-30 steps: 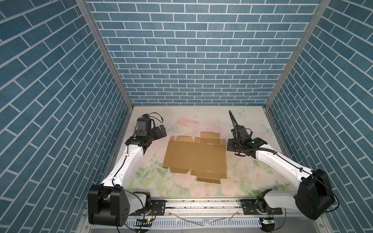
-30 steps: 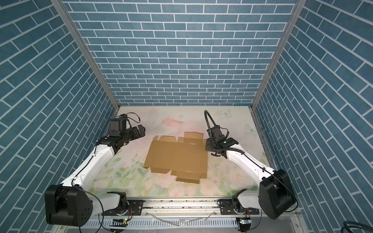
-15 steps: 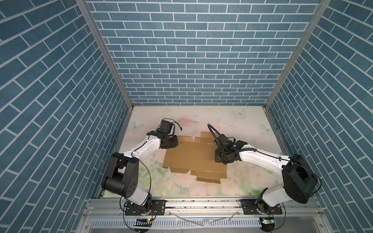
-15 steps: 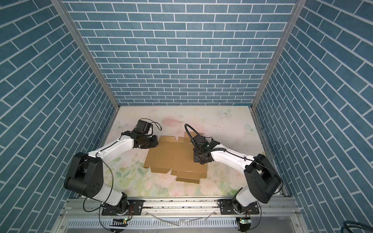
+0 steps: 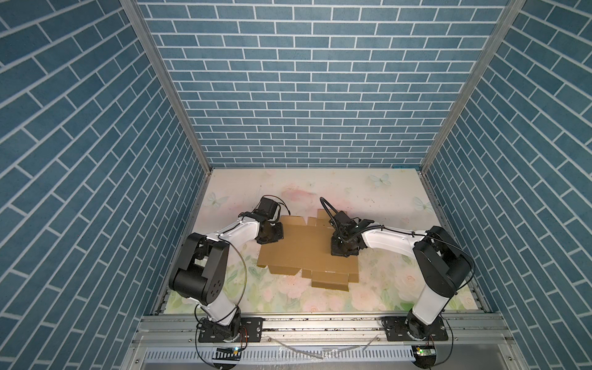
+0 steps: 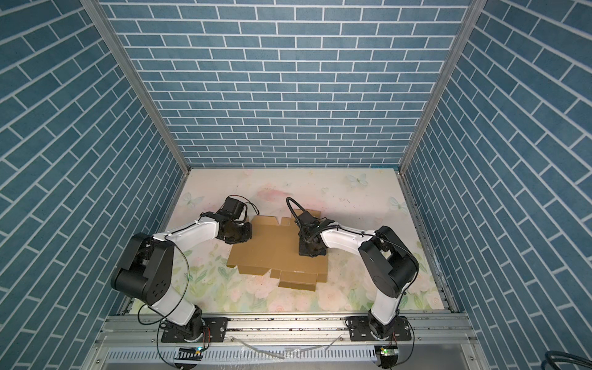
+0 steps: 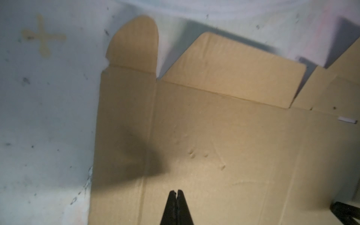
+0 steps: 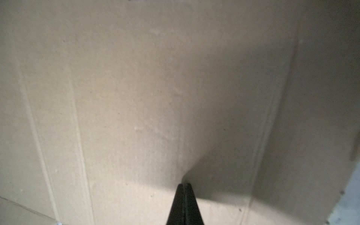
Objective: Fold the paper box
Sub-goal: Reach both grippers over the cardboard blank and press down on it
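Brown corrugated cardboard, the paper box (image 5: 307,253) lies unfolded and flat near the middle of a tabletop (image 5: 368,198) printed with pale pink flowers, green leaves and butterflies, seen in both top views. Blue brick-patterned walls (image 5: 304,96) close the cell on three sides, joined by aluminium corner posts (image 5: 166,96). A metal rail (image 5: 320,323) along the front edge carries both arm bases. The left gripper (image 7: 176,191), fingers pressed together and holding nothing, sits over the sheet's left margin, near a rounded tab (image 7: 134,44). The right gripper (image 8: 184,184), likewise closed on nothing, points down at the right part of the panel. Whether either tip touches the cardboard cannot be told. A small tan cross mark (image 7: 43,37) shows on the tabletop in the left wrist view.
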Controlling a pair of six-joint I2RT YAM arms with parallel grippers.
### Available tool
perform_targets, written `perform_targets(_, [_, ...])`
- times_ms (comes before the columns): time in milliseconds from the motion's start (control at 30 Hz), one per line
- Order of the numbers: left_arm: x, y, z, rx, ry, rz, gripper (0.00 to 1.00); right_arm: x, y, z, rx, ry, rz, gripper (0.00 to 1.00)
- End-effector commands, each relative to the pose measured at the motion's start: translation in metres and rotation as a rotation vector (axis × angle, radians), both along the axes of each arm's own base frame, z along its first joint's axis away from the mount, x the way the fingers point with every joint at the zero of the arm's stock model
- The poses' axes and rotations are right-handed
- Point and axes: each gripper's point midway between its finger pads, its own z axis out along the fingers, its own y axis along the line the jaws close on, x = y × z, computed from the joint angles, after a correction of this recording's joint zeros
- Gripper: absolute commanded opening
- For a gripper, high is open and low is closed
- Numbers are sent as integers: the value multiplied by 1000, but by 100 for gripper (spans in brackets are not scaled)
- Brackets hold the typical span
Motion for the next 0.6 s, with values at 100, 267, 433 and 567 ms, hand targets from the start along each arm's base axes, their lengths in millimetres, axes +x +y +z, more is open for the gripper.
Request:
perform_targets(100, [-17, 4, -26, 34, 60, 31, 0, 24, -5, -2, 3, 13, -29, 0])
perform_targets(267, [-29, -2, -38, 44, 92, 44, 0, 39, -9, -8, -6, 14, -30, 0])
perform_targets(433, [-41, -11, -42, 55, 106, 50, 0, 48, -5, -16, 7, 46, -21, 0])
perform_targets(567, [-54, -20, -44, 56, 121, 54, 0, 60, -3, -19, 2, 42, -12, 0])
